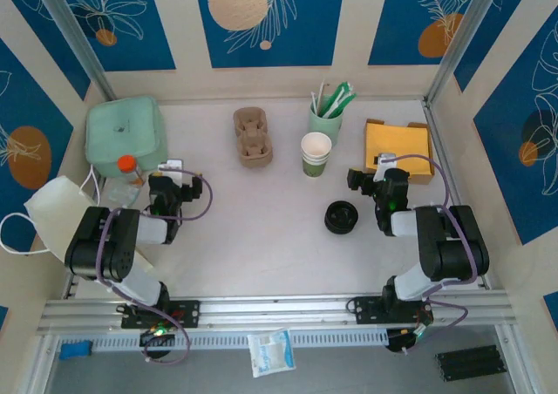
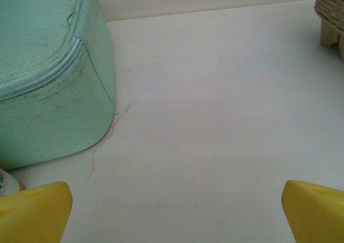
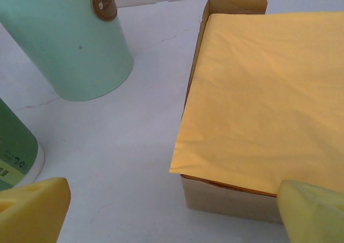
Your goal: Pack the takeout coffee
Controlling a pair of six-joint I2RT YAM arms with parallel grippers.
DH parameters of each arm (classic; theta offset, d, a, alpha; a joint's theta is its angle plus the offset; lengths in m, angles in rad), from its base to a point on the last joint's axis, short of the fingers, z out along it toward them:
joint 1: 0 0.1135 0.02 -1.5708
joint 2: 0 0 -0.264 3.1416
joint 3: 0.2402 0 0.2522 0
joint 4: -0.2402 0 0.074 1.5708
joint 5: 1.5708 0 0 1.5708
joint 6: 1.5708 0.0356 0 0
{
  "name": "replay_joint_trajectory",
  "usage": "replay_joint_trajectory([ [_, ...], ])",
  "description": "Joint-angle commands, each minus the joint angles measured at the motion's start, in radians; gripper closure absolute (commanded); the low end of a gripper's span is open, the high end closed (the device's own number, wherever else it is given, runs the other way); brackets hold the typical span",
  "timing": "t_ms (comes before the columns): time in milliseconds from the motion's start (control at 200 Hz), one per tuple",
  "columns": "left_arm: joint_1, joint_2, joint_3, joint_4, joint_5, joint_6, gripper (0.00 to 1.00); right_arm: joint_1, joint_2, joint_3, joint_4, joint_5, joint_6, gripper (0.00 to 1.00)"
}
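What matters for my next move is where the takeout coffee (image 1: pixel 316 154) stands relative to my right gripper (image 1: pixel 375 178). The cup is upright around the middle of the table, toward the far edge. That puts it just left of the gripper and a little beyond it. Its long axis is vertical, so I judge a grasp from the side to be the natural one.

In the right wrist view the takeout coffee (image 3: pixel 13 151) is a green-and-white sliver at the left margin. Its black lid (image 1: pixel 342 217) is not on it (it lies flat on the table, closer to the near edge, beside the right wrist).

The right arm is clearly the nearer one. The left gripper (image 1: pixel 170 185) sits well apart, by the mint-green bag (image 1: pixel 126 132) in the far left corner. Both grippers have their jaws spread wide with nothing between them.

The right arm is folded low, with its gripper aimed at the far edge, toward the box of yellow napkins (image 3: pixel 263 92). The cup of straws (image 3: pixel 70 44) stands ahead to its left. I reckon the arm must swing left before closing in.
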State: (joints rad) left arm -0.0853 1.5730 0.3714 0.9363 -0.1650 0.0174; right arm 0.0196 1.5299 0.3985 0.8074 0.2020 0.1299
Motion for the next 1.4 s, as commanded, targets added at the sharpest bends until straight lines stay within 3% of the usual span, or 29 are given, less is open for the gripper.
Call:
replay_joint_trajectory([
  [0, 0.006, -0.007, -0.010, 0.031, 0.005, 0.006, 0.01, 0.004, -0.007, 0.006, 0.023, 0.010, -0.008, 0.01],
  [875, 0.003, -0.019, -0.013, 0.033, 0.011, 0.012, 0.01, 0.002, -0.011, 0.005, 0.022, 0.023, -0.004, 0.01],
  [1205, -0.002, -0.283, 0.074, -0.313, -0.016, -0.004, 0.01, -0.009, -0.206, 0.273, -0.564, 0.103, 0.104, 0.01],
  [1395, -0.004, -0.418, 0.201, -0.561, 0.025, -0.091, 0.01, -0.099, -0.289, 0.438, -0.897, -0.042, 0.457, 0.01],
])
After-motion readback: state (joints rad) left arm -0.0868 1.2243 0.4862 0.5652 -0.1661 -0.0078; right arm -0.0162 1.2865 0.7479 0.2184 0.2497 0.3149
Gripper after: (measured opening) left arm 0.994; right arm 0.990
